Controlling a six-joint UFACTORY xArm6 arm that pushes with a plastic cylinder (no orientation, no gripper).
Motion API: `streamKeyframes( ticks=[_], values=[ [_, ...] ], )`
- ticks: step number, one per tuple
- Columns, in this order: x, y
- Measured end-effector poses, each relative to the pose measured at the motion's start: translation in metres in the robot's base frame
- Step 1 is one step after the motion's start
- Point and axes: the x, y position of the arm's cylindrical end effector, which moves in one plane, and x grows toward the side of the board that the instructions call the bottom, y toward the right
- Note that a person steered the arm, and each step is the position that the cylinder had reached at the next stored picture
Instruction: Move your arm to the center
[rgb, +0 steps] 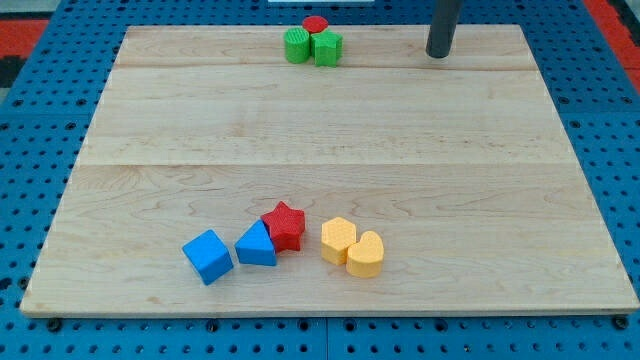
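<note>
My tip (438, 55) is the lower end of a dark rod at the view's top right, resting on the wooden board (330, 150). It stands apart from every block, well to the right of a cluster at the top edge: a red cylinder (316, 25), a green round block (297, 46) and a green star (328, 47), all touching. Near the view's bottom sit a blue cube (208, 256), a blue triangular block (256, 245), a red star (285, 225), a yellow hexagon (338, 240) and a yellow heart (365, 254).
The board lies on a blue perforated table (40, 120). A red strip (610, 25) shows at the view's top right corner and another at the top left.
</note>
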Motion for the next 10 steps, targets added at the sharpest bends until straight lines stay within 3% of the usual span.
streamKeyframes(
  ticks=[1, 7, 8, 10],
  values=[
    [0.023, 0.001],
    [0.044, 0.002],
    [0.081, -0.018],
    [0.107, -0.14]
  ],
)
